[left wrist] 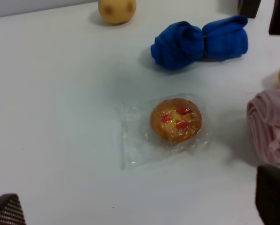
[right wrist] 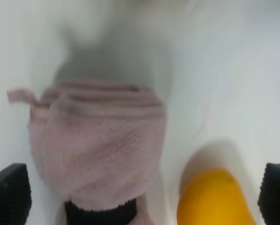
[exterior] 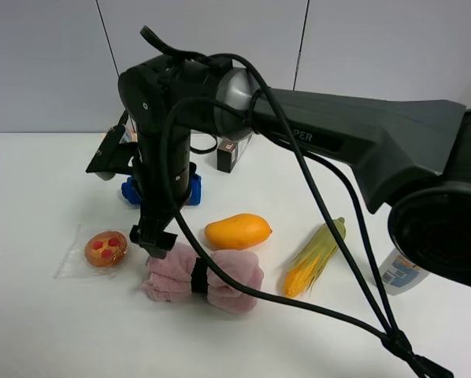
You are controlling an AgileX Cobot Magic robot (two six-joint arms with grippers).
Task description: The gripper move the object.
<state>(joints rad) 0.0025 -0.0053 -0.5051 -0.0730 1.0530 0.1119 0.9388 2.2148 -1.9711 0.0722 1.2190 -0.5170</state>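
The fluffy pink rolled towel (exterior: 220, 277) with a black band round its middle lies on the white table at front centre. It also shows in the right wrist view (right wrist: 98, 150) and at the edge of the left wrist view (left wrist: 271, 126). My right gripper (exterior: 153, 240) reaches across from the right and hangs just above the towel's left end. In the right wrist view the right gripper (right wrist: 142, 192) is open, with a fingertip on each side of the towel and nothing held. My left gripper (left wrist: 140, 201) is open and empty over bare table near the pastry.
An orange mango (exterior: 237, 231) lies just behind the towel. A wrapped pastry (exterior: 105, 248) lies to its left, and a blue rolled cloth (exterior: 131, 191) behind the arm. A corn cob (exterior: 314, 256) and a bottle (exterior: 401, 272) are at the right. A dark box (exterior: 229, 153) stands at the back.
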